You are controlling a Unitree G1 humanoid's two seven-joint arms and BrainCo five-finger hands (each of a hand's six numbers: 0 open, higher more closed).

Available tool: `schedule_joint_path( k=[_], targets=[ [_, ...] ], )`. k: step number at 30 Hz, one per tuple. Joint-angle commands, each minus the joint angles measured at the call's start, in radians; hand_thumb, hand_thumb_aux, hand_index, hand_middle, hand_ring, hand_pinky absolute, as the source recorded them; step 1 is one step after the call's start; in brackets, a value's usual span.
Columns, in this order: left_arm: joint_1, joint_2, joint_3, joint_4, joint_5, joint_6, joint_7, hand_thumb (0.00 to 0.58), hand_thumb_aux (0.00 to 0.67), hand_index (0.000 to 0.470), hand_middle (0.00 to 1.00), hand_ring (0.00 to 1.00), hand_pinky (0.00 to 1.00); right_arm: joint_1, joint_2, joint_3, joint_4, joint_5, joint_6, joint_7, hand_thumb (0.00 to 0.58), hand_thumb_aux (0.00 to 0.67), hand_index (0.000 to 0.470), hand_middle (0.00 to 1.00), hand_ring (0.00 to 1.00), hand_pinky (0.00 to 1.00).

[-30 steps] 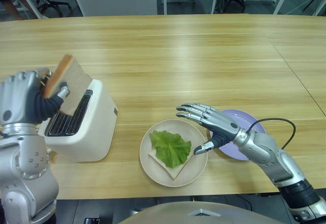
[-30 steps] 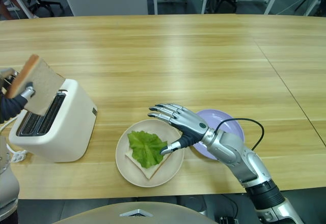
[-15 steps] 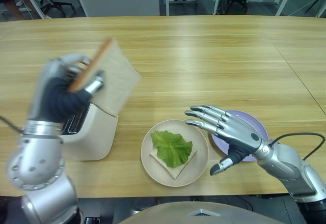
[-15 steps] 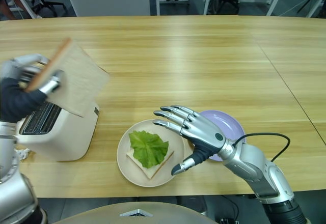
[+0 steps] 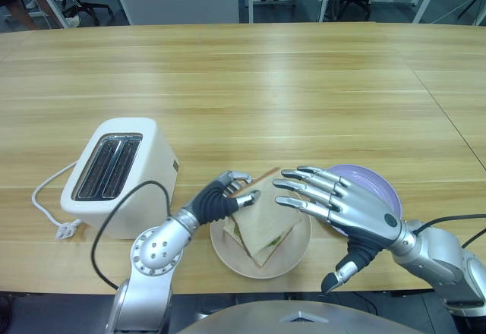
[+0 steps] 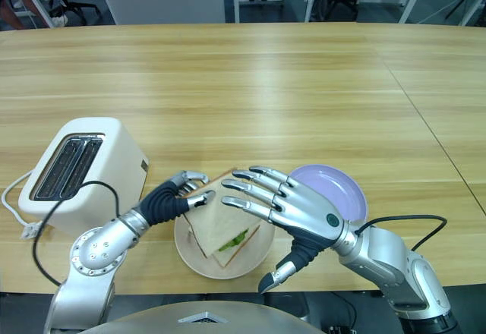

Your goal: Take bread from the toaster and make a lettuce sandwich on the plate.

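A cream toaster (image 5: 118,171) stands at the left with both slots empty. On the beige plate (image 5: 266,272) lies a bottom bread slice with lettuce (image 6: 238,237) peeking out under a tilted top bread slice (image 5: 262,222). My left hand (image 5: 225,197) is shut on that top slice's upper left edge, holding it over the lettuce. My right hand (image 5: 338,205) hovers open with its fingers spread, just right of the sandwich and over the plate's right rim.
A purple plate (image 5: 377,190) lies right of the beige plate, partly under my right hand. The toaster's white cord (image 5: 47,197) trails off to the left front. Bare wooden table stretches behind; chairs and desks stand far back.
My left hand has carried the bread slice from above the toaster down onto the lettuce on the plate. My right hand has drawn back slightly toward the front right, still open.
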Motion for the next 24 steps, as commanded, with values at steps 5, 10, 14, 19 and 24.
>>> schedule_joint_path(
  k=[5, 10, 14, 19, 24],
  targets=[
    [-0.045, 0.011, -0.04, 0.221, 0.006, -0.064, 0.077, 0.58, 0.67, 0.46, 1.0, 1.0, 1.0, 0.039, -0.045, 0.117, 0.043, -0.082, 0.122, 0.194, 0.0, 0.0, 0.0, 0.0, 0.0, 0.0],
    [-0.041, 0.021, -0.076, 0.313, 0.03, -0.111, 0.123, 0.58, 0.67, 0.46, 1.0, 1.0, 1.0, 0.012, -0.051, 0.186, 0.052, -0.116, 0.215, 0.313, 0.0, 0.0, 0.0, 0.0, 0.0, 0.0],
    [-0.04, 0.05, -0.114, 0.362, 0.075, -0.139, 0.147, 0.58, 0.67, 0.46, 1.0, 1.0, 1.0, -0.067, -0.013, 0.259, 0.11, -0.182, 0.262, 0.357, 0.0, 0.0, 0.0, 0.0, 0.0, 0.0],
    [-0.038, 0.079, -0.163, 0.384, 0.125, -0.144, 0.153, 0.58, 0.67, 0.46, 1.0, 1.0, 1.0, -0.145, 0.021, 0.328, 0.188, -0.216, 0.29, 0.387, 0.0, 0.0, 0.0, 0.0, 0.0, 0.0],
    [-0.057, 0.123, -0.203, 0.395, 0.233, -0.171, 0.18, 0.58, 0.67, 0.46, 1.0, 1.0, 1.0, -0.211, 0.037, 0.401, 0.251, -0.213, 0.309, 0.451, 0.0, 0.0, 0.0, 0.0, 0.0, 0.0]
  ],
)
